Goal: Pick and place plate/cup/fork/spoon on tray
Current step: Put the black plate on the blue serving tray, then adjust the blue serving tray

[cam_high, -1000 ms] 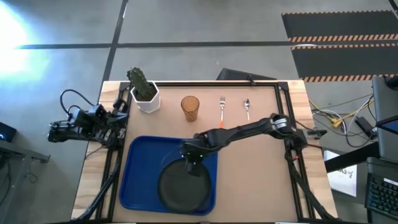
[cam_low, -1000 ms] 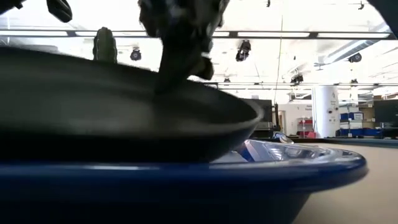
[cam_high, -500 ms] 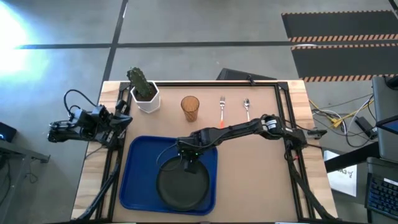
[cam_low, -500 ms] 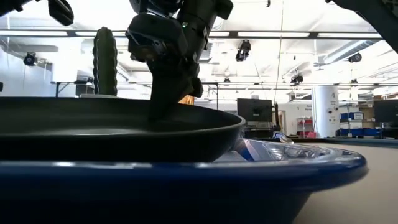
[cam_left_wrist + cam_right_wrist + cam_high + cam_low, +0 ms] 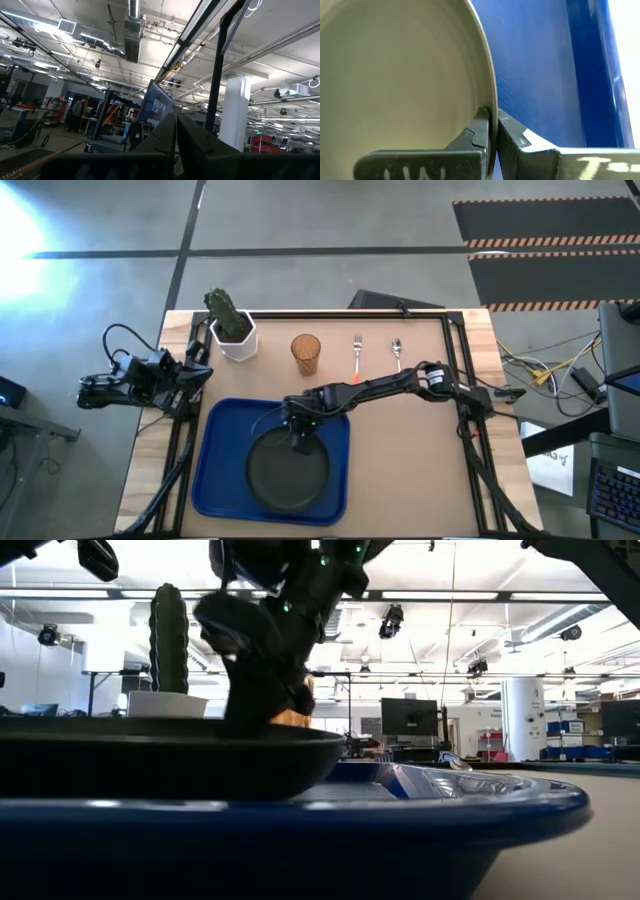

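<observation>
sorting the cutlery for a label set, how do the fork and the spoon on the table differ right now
The fork ends in silver tines, while the spoon ends in a small oval bowl. The fork lies nearer the cup; the spoon lies farther from it, on the right arm's side. Both have orange handles, lie roughly parallel on the bare table, and sit outside the tray, untouched, while the right gripper is shut on the plate.

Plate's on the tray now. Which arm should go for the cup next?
Right, probably. The right gripper sits at the plate rim on the tray, close to the cup; the left gripper is parked above the table's left edge.
</observation>
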Motion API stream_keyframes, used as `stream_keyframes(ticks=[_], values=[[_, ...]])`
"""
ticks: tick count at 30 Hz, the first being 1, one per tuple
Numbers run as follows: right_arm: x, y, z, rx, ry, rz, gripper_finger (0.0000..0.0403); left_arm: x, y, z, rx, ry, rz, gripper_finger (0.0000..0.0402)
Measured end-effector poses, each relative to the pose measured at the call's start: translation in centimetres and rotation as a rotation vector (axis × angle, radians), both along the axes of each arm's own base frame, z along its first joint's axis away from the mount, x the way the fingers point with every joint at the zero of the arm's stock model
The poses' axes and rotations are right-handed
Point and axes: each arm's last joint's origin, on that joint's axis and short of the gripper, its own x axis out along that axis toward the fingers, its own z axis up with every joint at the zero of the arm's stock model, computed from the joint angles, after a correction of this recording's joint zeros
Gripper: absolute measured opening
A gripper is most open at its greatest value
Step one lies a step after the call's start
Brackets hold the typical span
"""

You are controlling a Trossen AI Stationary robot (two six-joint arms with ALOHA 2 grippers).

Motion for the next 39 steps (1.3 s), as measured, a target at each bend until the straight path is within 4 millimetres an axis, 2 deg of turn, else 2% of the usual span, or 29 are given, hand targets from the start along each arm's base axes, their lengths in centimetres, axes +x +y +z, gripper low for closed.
stream_keyframes(ticks=[8,17,24,30,33,36,39], values=[[-0.5,0.3,-1.1,0.051,0.041,-0.005,0.0014,0.0,0.0,0.0,0.000,0.001,0.000,0.0000],[-0.4,0.6,-0.6,0.045,0.034,-0.003,0.0060,0.0,0.0,-0.1,0.000,0.005,0.000,0.0000],[0.0,0.6,0.9,0.032,0.012,0.026,0.0109,0.0,0.0,-0.1,0.000,0.004,0.000,0.0000],[-0.5,0.4,3.8,-0.002,0.083,0.052,0.0125,0.0,0.0,-0.1,0.000,0.004,0.000,0.0000],[-1.9,0.1,4.6,-0.070,0.239,0.045,0.0109,0.0,0.0,-0.1,0.000,0.004,-0.001,0.0000],[-3.4,-0.1,4.7,-0.100,0.393,0.040,0.0063,0.0,0.0,-0.1,0.001,0.004,-0.001,0.0000],[-4.1,0.0,4.3,-0.088,0.469,0.031,0.0018,0.0,0.0,-0.1,0.001,0.004,-0.001,0.0000]])
